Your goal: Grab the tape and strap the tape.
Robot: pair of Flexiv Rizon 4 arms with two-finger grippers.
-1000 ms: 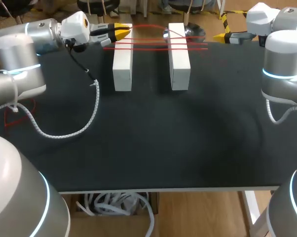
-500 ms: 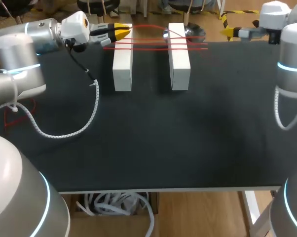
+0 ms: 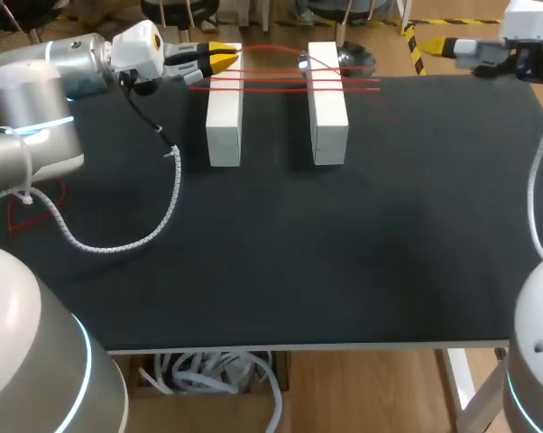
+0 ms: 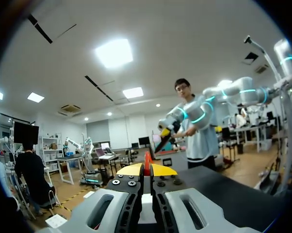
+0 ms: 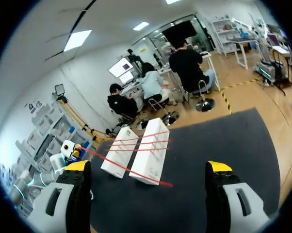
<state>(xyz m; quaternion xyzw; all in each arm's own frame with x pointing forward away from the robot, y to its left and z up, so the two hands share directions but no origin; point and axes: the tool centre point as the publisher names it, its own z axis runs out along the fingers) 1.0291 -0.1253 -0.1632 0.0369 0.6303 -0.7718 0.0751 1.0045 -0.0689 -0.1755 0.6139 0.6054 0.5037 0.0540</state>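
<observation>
Tape [image 3: 280, 79] lies in several red strands across the far ends of left block [image 3: 224, 126] & right block [image 3: 327, 117], L end pinched in the closed left gripper [image 3: 225, 57], which hasn't budged. Meanwhile the right gripper [image 3: 441, 45], fingers wide w/ nothing in them, has swung out to the far R corner, well apart from the tape, so strapping looks paused or nearly done. Round dark object [image 3: 348, 59] sits just behind the right block, and coiled cable [image 3: 163, 212] trails over the table [image 3: 299, 271]; neither seems to block a return.

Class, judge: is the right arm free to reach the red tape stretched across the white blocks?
Probably yes: only bare table lies between the right gripper and the red tape, and its jaws stand open.
</observation>
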